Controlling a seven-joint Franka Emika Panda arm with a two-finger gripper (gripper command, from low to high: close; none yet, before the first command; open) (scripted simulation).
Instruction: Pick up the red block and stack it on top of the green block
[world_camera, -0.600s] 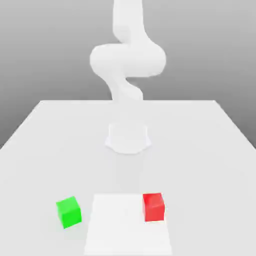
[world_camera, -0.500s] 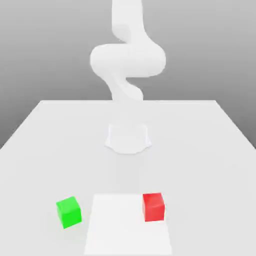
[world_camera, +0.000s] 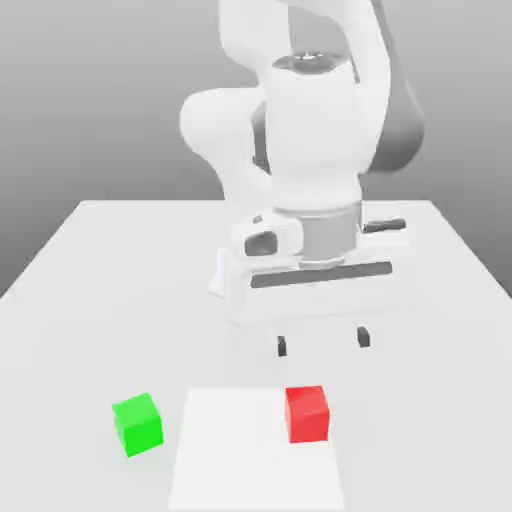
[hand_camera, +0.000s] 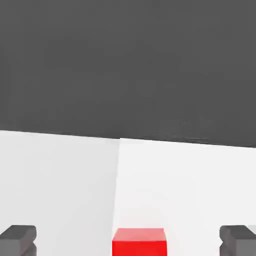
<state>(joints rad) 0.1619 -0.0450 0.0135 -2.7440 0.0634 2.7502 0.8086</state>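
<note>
While the end effector (world_camera: 322, 342) is hanging with its two dark fingers spread wide and gripping nothing, the red block (world_camera: 307, 413) is sitting on the white worktop (world_camera: 90, 290) in the lower right of centre of the exterior view, just below the fingers. The green block (world_camera: 137, 423) is resting well apart at lower left. If the descent is drifting off centre, a fingertip is likely to land on the red block or nudge it sideways, spoiling the grasp.
</note>
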